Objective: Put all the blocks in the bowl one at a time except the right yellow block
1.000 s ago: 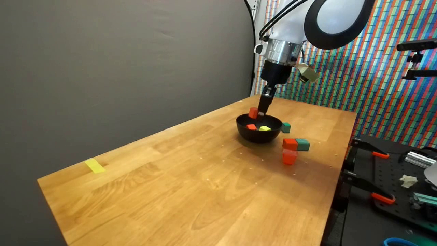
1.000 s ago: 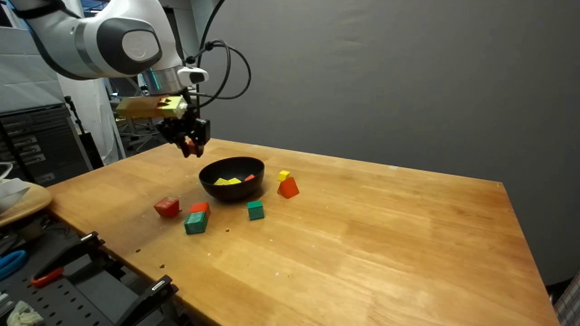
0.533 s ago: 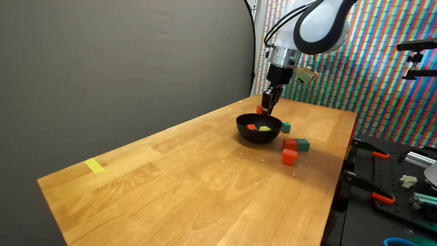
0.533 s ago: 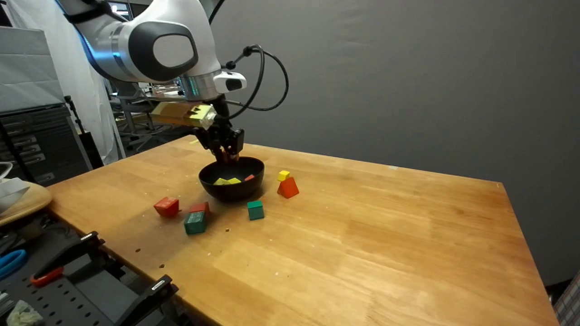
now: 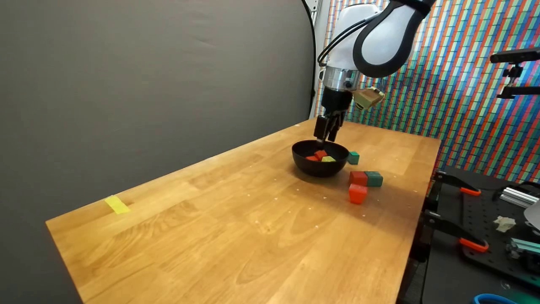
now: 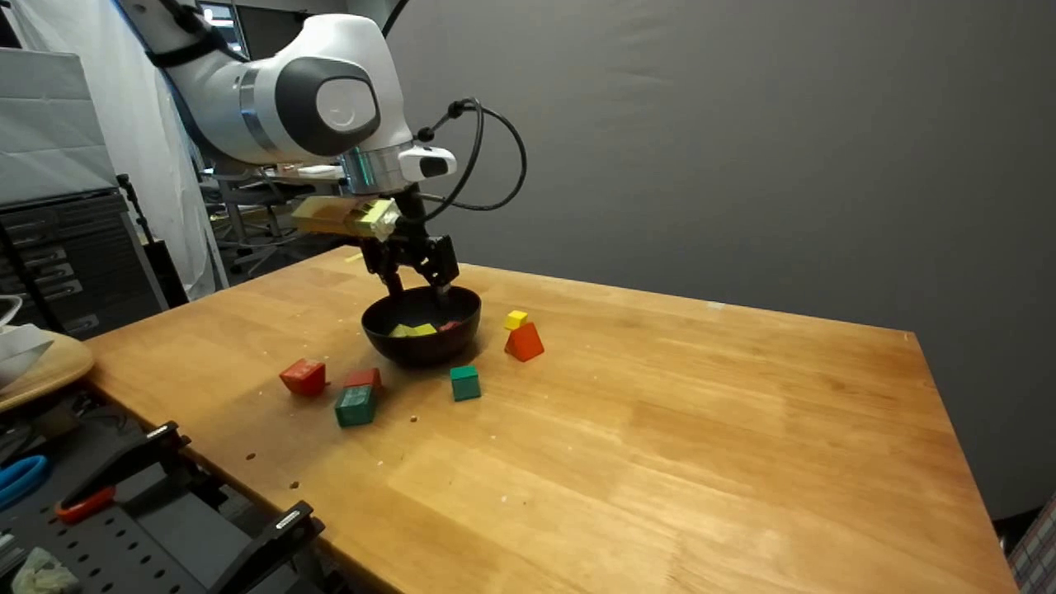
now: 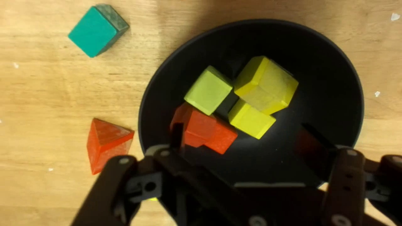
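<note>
The black two-fingered gripper [image 7: 243, 138] on the white and grey robot arm [image 6: 334, 107] hangs over the round, shallow black bowl [image 7: 329, 91], and the claw's released, fingers spread well apart. Hard to tell from these angles whether the tips dip below the bowl's rim.

The bowl's got a decent bunch in it already. In the wrist view there's a pale yellow-green cube [image 7: 208, 91], a chunkier yellow block [image 7: 269, 85], and a small bright yellow block [image 7: 251, 121] that overlaps the chunky one from up there. Next to the cube, a red block [image 7: 199, 127] partly covers a second red block [image 7: 223, 138]. One fingertip shows in front of the red pair, no telling if it's touching.

More blocks sit around the bowl on the light wooden table [image 6: 701, 429]. A bright green cube [image 7: 93, 31] is near the bowl with a bit of bare wood between. In an exterior view, an orange-red pyramid-like block [image 6: 525, 343] is right of the bowl, and a small yellow cube [image 6: 516, 320] peeks out just behind it; whether those two touch isn't clear. Camera-side of the bowl there, a darker green block [image 6: 355, 407] and a boxy red block [image 6: 363, 379] look to be touching, and a lone red block [image 6: 304, 377] sits farther left of the bowl. In an exterior view, a flat yellow strip [image 5: 117, 204] lies well apart from the bowl.
</note>
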